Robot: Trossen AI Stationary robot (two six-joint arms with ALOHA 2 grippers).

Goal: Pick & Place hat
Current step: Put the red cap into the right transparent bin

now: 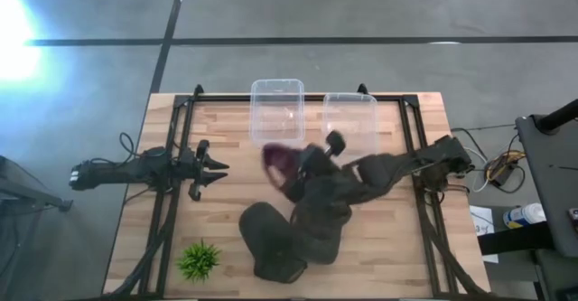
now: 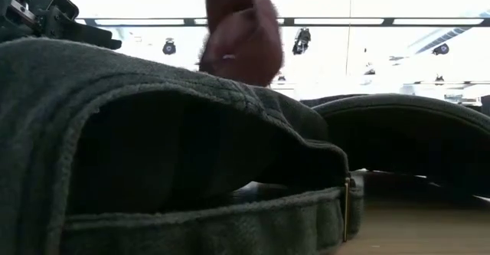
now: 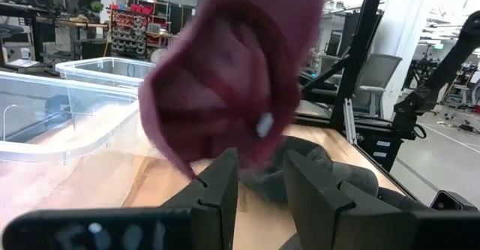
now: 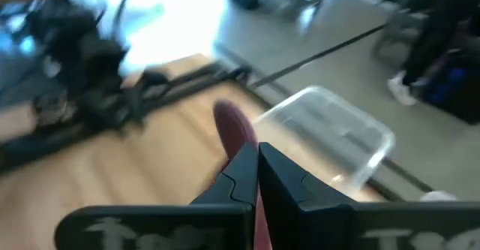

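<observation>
A maroon hat (image 1: 278,159) hangs in my right gripper (image 1: 300,167) above the table's middle, near the two clear bins. It also shows in the left wrist view (image 3: 232,77) and the low view (image 2: 239,33). My right gripper (image 4: 251,151) is shut on it. My left gripper (image 1: 219,165) is open and empty at the table's left, pointing at the maroon hat, its fingers (image 3: 221,182) short of it. Two dark hats (image 1: 271,242) (image 1: 323,212) lie on the table nearer the front. My right gripper pinches the maroon hat's cloth (image 4: 234,130) between its two shut fingers, coming from the table's right side and slanting down. Which part of the hat this is cannot be told. The hat hangs slack below the fingers (image 3: 225,145), above the table.
Two clear plastic bins (image 1: 275,107) (image 1: 350,118) stand side by side at the table's far edge. A small green plant (image 1: 199,260) sits at the front left. A dark hat (image 2: 153,132) fills the low view close to the camera.
</observation>
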